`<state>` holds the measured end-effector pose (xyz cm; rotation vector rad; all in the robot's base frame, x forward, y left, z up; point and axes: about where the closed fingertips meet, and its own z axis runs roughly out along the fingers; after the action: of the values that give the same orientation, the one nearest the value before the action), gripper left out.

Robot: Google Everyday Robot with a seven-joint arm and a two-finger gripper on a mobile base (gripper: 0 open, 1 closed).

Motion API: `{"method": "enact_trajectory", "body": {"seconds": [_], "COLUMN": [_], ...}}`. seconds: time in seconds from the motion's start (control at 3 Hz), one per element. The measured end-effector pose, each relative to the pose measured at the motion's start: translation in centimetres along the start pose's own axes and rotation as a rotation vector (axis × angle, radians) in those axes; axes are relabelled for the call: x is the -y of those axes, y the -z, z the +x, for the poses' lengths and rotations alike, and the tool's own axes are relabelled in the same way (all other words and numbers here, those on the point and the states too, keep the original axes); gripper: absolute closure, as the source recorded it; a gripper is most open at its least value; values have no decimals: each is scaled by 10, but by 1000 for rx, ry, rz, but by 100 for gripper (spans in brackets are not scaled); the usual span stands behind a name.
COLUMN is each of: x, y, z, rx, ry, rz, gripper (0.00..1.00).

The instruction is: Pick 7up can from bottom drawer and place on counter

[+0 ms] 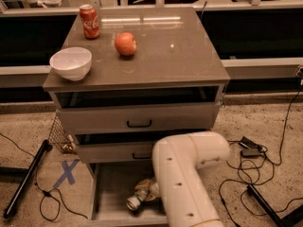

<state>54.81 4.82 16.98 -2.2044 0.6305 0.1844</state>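
The 7up can [138,198] lies on its side in the open bottom drawer [110,186], silver top toward the front left. My gripper [151,189] is down in that drawer right at the can, mostly hidden behind my white arm [187,174]. Whether it touches the can cannot be told. The counter [180,56] is the grey-brown cabinet top above.
On the counter stand a red cola can [89,21], an orange-red apple [125,44] and a white bowl [71,63]. The two upper drawers [137,117] are slightly pulled out. Cables [251,148] and black bars lie on the floor either side; a blue X [67,172] marks the floor.
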Motion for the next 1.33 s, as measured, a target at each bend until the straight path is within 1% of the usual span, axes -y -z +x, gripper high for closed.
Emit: {"method": "enact_trajectory", "body": {"seconds": [0.33,0.67,1.0,1.33], "x": [19,45,77,78], "y": [57,108,142,143], "z": [-18,-56,-105,-105], "rx": [25,31,49,49], "ry": [68,150,250,254], "rz": [209,347,423,425], "gripper": [100,100,100,100]}}
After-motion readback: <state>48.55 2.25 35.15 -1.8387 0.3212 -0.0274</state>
